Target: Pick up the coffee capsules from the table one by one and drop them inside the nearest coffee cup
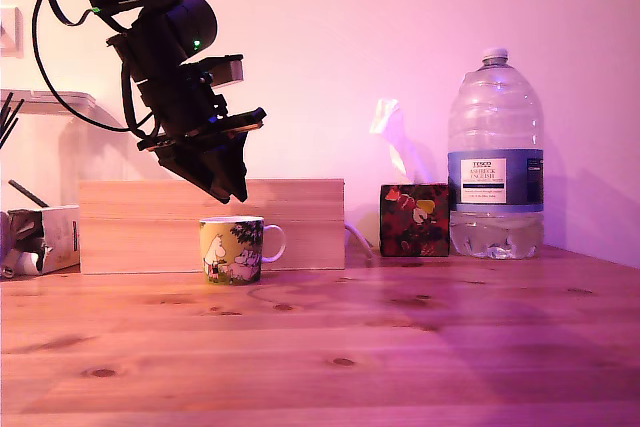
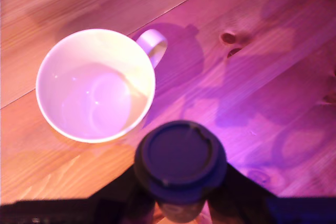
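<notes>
At the exterior view's left the gripper [image 1: 232,187] hangs tilted above the coffee cup [image 1: 232,249] — its fingers clamped on a dark coffee capsule [image 2: 180,160], as the wrist view shows. The cup stands on the table [image 1: 400,347] just before a long wooden box [image 1: 300,209], its white inside bare. Further right, a floral tissue box [image 1: 414,219] and a big water bottle [image 1: 495,162].

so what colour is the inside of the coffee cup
White and plain, apparently empty, unlike its yellow-green cartoon-printed outside. The coffee cup interior shows best in the wrist view.
</notes>
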`<state>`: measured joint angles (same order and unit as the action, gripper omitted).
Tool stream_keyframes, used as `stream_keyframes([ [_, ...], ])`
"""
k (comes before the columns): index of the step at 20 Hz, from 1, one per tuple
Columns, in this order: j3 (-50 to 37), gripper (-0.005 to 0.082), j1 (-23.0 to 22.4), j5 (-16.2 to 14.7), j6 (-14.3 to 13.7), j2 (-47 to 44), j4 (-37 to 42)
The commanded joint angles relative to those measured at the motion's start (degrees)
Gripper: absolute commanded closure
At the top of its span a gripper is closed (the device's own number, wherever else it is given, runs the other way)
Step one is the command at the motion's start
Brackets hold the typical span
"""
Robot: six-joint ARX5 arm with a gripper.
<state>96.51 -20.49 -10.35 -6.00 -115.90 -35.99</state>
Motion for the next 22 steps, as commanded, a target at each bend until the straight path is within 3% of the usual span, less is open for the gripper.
stream_keyframes([
  [1, -0.7, 0.06, 0.1, 0.1, 0.4, 1.5, 0.6],
  [10, -0.7, 0.0604, -0.2, 0.2, 0.4, 1.0, 4.3],
  [17, -0.7, 0.0604, 4.3, 0.3, 0.5, 1.0, 7.5],
  [22, -0.7, 0.0604, 4.9, -0.6, 0.4, 1.1, 9.1],
])
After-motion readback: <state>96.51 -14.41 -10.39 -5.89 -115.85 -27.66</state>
